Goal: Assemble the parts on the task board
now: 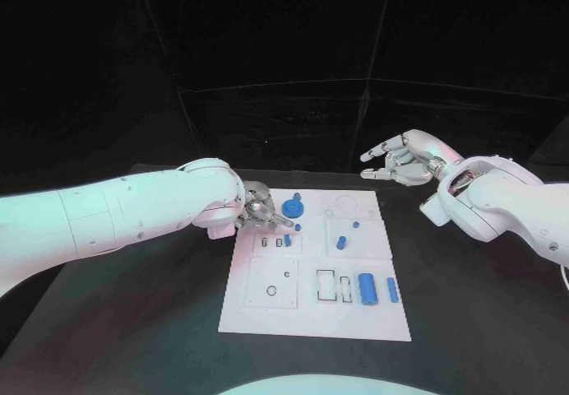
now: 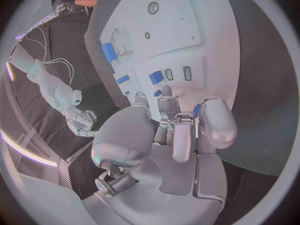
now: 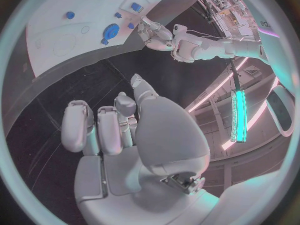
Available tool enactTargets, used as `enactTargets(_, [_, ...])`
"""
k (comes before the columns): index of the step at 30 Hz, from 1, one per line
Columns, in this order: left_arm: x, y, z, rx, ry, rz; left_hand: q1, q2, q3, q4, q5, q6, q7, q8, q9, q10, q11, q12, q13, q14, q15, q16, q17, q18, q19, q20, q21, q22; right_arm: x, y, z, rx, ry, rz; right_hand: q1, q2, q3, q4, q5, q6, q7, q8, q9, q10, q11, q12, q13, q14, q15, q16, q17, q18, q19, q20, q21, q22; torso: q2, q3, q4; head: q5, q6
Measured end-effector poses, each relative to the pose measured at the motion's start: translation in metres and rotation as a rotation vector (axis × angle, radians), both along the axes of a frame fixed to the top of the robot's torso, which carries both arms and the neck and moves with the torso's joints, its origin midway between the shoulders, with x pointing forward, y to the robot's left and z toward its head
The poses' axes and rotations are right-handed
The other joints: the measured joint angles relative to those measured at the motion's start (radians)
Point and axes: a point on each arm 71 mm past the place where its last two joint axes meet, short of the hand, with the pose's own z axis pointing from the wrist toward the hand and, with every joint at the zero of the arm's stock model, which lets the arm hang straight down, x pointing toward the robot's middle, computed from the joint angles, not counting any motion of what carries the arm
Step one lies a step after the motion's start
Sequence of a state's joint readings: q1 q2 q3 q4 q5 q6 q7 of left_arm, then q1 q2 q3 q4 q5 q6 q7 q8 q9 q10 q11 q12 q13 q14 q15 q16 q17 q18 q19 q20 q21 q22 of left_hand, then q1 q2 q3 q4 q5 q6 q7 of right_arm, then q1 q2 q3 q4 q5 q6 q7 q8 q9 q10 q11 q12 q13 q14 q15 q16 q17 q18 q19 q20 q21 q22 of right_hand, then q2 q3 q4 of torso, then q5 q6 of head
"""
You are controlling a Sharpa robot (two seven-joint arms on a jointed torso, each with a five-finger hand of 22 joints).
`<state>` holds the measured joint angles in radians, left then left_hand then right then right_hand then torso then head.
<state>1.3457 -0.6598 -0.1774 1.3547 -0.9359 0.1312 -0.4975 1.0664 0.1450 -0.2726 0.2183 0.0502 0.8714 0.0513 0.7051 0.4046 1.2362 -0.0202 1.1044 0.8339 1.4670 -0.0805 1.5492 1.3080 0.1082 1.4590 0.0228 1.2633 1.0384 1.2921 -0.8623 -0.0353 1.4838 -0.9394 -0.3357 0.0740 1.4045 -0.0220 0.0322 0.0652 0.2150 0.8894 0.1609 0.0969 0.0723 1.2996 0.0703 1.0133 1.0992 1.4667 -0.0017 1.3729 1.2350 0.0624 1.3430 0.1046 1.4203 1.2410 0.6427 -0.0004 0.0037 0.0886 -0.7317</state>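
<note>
The left hand (image 1: 263, 211) sits at the task board's (image 1: 318, 322) ten o'clock corner; I cannot tell if it holds a part. It might bump the round blue part (image 1: 292, 206). The right hand (image 1: 401, 160) waits empty, fingers apart.

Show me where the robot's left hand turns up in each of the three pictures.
Head view: the left hand sits at the far left corner of the task board.
Left wrist view: the left hand fills the middle, fingers reaching over the task board.
Right wrist view: the left hand is seen across the table, at the task board's edge.
Shared landmark: the white task board.
</note>
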Motion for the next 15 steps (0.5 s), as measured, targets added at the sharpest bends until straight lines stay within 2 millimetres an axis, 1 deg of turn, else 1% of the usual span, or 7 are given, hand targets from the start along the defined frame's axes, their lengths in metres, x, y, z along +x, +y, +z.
enactTargets(2, [0.001,-0.002,-0.001,0.027,0.001,0.004,0.002,0.002,-0.004,0.004,0.0,-0.002,-0.002,0.01,0.008,0.004,-0.004,0.004,0.007,0.0,0.0,0.0,0.0,0.0,0.003,-0.003,0.007,0.009,0.0,0.001,0.0,-0.004,0.001,0.0,0.0,0.0,-0.001,-0.001,0.0,0.0,0.0,0.0,-0.001,-0.001,0.001,0.0,0.0,0.0,0.0,0.0,-0.001,0.0,-0.001,-0.001,0.0,0.0,0.001,0.0002,0.0,0.0,-0.001])
enactTargets(5, [0.002,-0.006,-0.001,0.053,0.002,0.003,0.002,0.002,-0.011,0.012,0.0,-0.005,-0.003,0.021,0.017,0.004,-0.004,0.012,0.015,-0.003,-0.002,0.0,0.0,0.0,0.003,-0.003,0.012,0.017,0.001,0.002,0.0,-0.009,0.001,-0.002,0.0,0.0,-0.003,0.001,0.0,0.0,0.0,0.0,-0.001,-0.001,0.001,0.0,0.0,0.0,0.0,0.0,-0.002,0.0,-0.001,-0.001,-0.004,-0.003,0.001,0.0006,0.0,0.0,-0.003])
enactTargets(7, [0.003,-0.008,-0.001,0.063,0.001,0.001,0.006,-0.002,-0.014,0.019,0.0,-0.01,-0.003,0.029,0.022,0.007,-0.007,0.015,0.019,-0.004,-0.004,0.004,0.0,0.0,0.003,-0.003,0.017,0.025,0.001,0.003,-0.001,-0.012,0.001,-0.002,0.0,0.0,-0.003,0.001,0.0,0.0,0.0,0.0,-0.001,-0.001,0.001,0.0,0.0,0.0,0.0,0.0,-0.002,0.0,-0.001,-0.001,-0.004,-0.003,0.001,0.0006,-0.0004,0.0,-0.005])
enactTargets(9, [0.004,-0.01,-0.001,0.073,0.001,0.0,0.008,0.0,-0.014,0.019,0.0,-0.01,-0.003,0.029,0.024,0.007,-0.007,0.017,0.021,-0.004,-0.004,0.004,0.0,0.0,0.003,-0.003,0.017,0.027,0.001,0.004,-0.001,-0.016,0.001,-0.002,0.0,0.0,-0.003,0.001,0.004,0.0,0.0,0.0,-0.002,-0.001,0.001,-0.005,-0.002,0.0,0.0,0.0,-0.004,0.0,-0.005,0.002,-0.004,-0.005,0.001,0.0002,-0.0006,0.0,-0.005])
enactTargets(11, [0.004,-0.014,-0.002,0.082,0.003,-0.005,0.01,0.002,-0.016,0.022,0.0,-0.011,-0.003,0.033,0.025,0.007,-0.007,0.019,0.022,-0.004,-0.004,0.004,0.0,0.0,0.003,-0.003,0.017,0.028,0.002,0.005,-0.001,-0.021,-0.001,-0.002,0.0,0.0,-0.003,0.001,0.004,0.0,0.0,0.0,-0.003,-0.005,-0.003,-0.005,-0.004,0.0,0.0,-0.004,-0.005,0.0,-0.005,0.002,-0.004,-0.007,0.001,0.0001,-0.0011,0.0,-0.006])
enactTargets(15, [0.003,-0.019,-0.002,0.095,0.009,-0.015,0.01,0.002,-0.017,0.022,0.0,-0.01,-0.003,0.033,0.027,0.007,-0.007,0.019,0.022,-0.004,-0.003,0.004,0.0,0.0,0.003,-0.003,0.017,0.029,0.002,0.005,-0.001,-0.031,-0.005,-0.003,0.0,0.0,-0.003,0.001,0.004,0.0,0.0,0.0,-0.002,-0.005,-0.003,-0.005,-0.004,0.0,0.0,-0.004,-0.005,0.0,-0.005,0.002,-0.007,-0.009,0.001,-0.0006,-0.0017,-0.002,-0.009])
